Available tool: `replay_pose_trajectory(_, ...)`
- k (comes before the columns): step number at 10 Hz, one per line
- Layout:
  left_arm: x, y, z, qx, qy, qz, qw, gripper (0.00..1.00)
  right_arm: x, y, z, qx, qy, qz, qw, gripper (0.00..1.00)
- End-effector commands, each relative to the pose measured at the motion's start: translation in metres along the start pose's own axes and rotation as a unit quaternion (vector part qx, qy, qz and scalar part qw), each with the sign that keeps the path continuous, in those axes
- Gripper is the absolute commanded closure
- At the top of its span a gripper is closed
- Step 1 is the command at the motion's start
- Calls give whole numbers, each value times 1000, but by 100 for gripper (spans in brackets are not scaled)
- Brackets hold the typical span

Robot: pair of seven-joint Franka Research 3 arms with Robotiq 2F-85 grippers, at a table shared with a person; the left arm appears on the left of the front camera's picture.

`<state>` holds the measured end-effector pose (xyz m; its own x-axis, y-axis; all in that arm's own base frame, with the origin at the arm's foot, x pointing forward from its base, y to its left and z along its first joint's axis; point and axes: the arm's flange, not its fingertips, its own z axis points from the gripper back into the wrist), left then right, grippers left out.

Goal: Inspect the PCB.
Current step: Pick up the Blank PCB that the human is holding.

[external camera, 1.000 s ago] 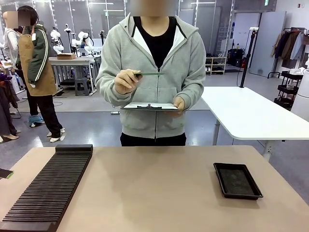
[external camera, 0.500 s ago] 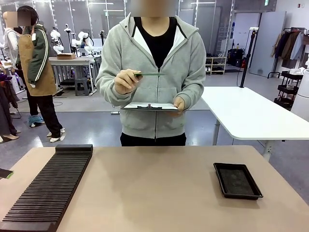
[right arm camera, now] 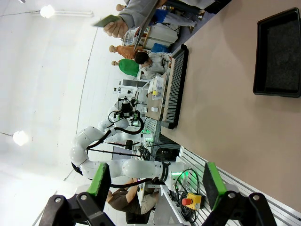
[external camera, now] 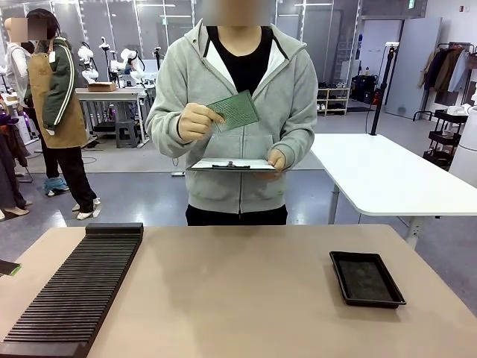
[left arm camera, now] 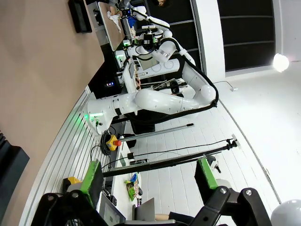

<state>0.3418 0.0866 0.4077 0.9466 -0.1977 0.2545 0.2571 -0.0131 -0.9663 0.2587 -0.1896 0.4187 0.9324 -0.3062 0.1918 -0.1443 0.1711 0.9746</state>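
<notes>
PCB [external camera: 233, 111] is held at chest height in one hand [external camera: 195, 121] of the person at the far side of the table [external camera: 238, 313], tilted so that its dotted green face is towards the front camera. The other hand [external camera: 276, 159] supports a clipboard [external camera: 231, 164] just below it. The left tool [left arm camera: 149, 178] and the right tool [right arm camera: 155, 183] both have their jaws wide apart (nothing between the pads). A black tray [external camera: 367, 278] and a slotted rack [external camera: 74, 291] lie on the table, well apart.

1. A slotted rack [external camera: 78, 287] lay on the left of the worktop [external camera: 238, 298].
2. A tray [external camera: 367, 278] sat on its right side, well apart.
3. Behind the far edge, a person [external camera: 238, 186] held the PCB [external camera: 234, 110] above a clipboard [external camera: 231, 164].
</notes>
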Motion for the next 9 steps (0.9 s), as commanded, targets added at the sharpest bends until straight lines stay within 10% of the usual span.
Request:
replay_pose_trajectory(1, 4, -3, 3, 5, 1, 8, 1000, 0, -1, 2, 3, 2, 2, 4, 1000, 0)
replay_pose_trajectory(9, 4, -3, 3, 5, 1, 8, 1000, 0, -1, 2, 3, 2, 2, 4, 1000, 0)
